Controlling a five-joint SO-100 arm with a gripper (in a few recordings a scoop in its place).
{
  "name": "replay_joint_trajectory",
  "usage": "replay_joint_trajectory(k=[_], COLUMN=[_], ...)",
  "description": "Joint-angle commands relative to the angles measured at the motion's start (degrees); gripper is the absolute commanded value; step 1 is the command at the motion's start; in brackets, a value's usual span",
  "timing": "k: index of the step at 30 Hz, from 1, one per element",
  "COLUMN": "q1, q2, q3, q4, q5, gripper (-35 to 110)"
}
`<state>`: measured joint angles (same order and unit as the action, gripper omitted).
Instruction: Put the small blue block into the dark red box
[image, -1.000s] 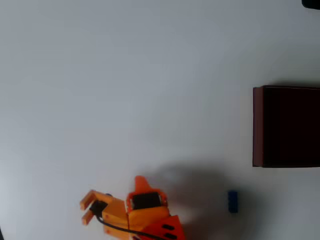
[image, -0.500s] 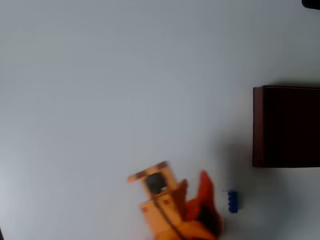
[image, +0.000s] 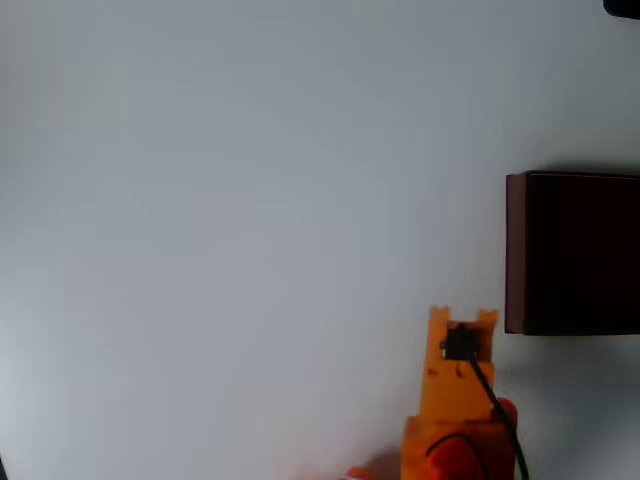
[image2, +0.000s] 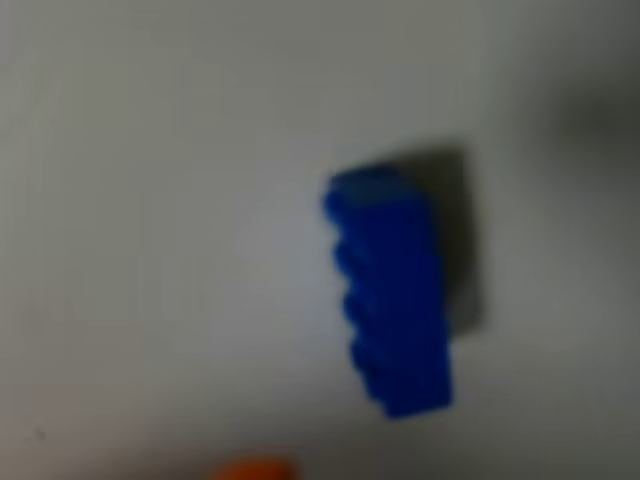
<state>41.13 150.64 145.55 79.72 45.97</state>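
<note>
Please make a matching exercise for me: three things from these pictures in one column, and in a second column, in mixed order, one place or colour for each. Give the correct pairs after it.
Things:
1. small blue block
2. dark red box
3. orange arm

Descriptions:
A. at the bottom edge of the overhead view, reaching up toward the box's lower left corner
B. lying on the pale table, seen close in the wrist view
C. at the right edge of the overhead view, its inside almost black

Pairs: 1-B, 2-C, 3-A
</note>
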Motion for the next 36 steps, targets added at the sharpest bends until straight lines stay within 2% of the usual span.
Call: replay_joint_trajectory(k=[1,17,29,31,34,36], q1=[1.8,2.2,8.4,9.6,9.7,8.5], q2=[-2.5,-8.3,-20.7,-24.1,-29.9,-32.6], q3=[2.0,10.4,6.9,5.3,1.9,0.1], q4=[-4.4,-13.3,-17.8,-18.0,-17.5,-17.1], q5=[2.4,4.7,0.3,-0.2,-1.3,-1.6], gripper=[22,22,21,17,3,0])
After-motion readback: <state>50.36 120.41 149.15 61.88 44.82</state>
